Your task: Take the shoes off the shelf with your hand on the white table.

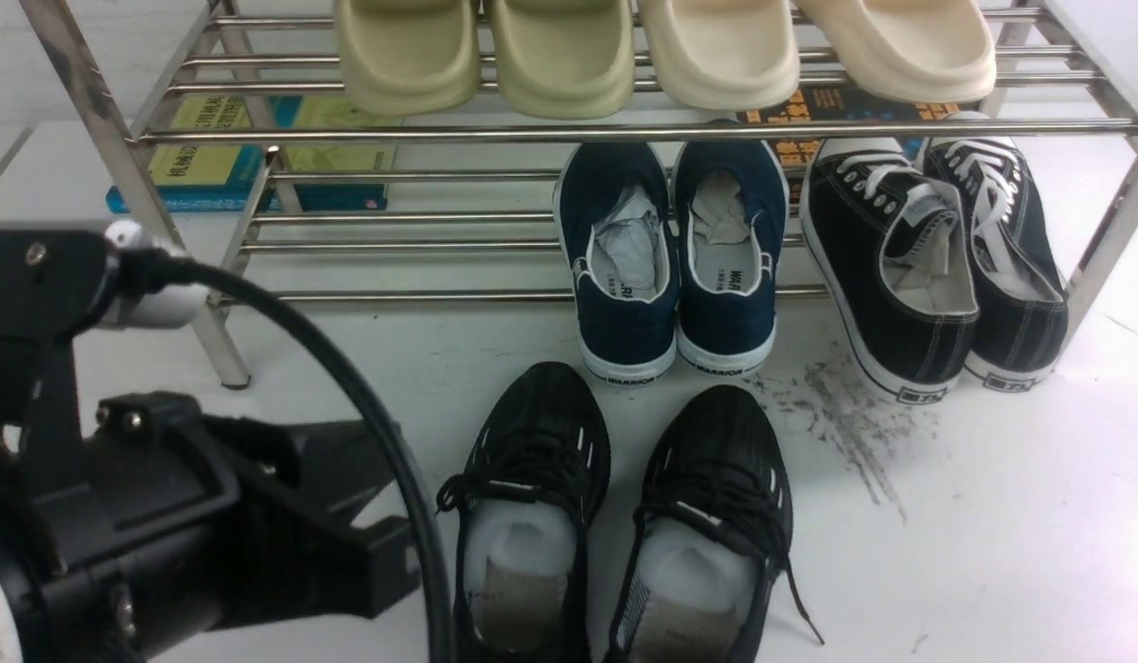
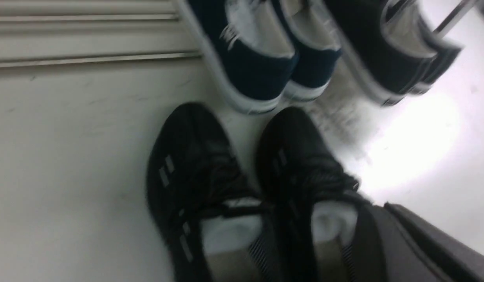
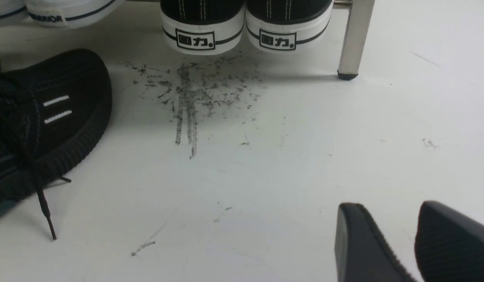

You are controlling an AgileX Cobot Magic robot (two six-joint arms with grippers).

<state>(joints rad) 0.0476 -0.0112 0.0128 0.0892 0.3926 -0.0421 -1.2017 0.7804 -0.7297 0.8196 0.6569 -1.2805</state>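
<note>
The shoes, an all-black laced pair stuffed with white foam, stand side by side on the white table [image 1: 992, 516] in front of the shelf [image 1: 624, 132], toes toward it: left shoe [image 1: 532, 479], right shoe [image 1: 716, 506]. My left gripper [image 1: 389, 562] is raised just left of the pair's heels. In the left wrist view it [image 2: 383, 207] is blurred, its fingers pressed together with nothing between them, beside the heel of one shoe [image 2: 300, 168]. My right gripper [image 3: 387, 211] is open over bare table, to the right of the pair [image 3: 50, 117]. It does not show in the front view.
A navy white-soled pair [image 1: 670, 267] and a black canvas white-laced pair [image 1: 937, 267] lean on the lower tier. Beige slippers [image 1: 661, 51] fill the top tier. Books [image 1: 247, 157] lie behind the shelf's left side. Dark scuff marks [image 3: 191, 94] spot the table near a shelf leg [image 3: 353, 39].
</note>
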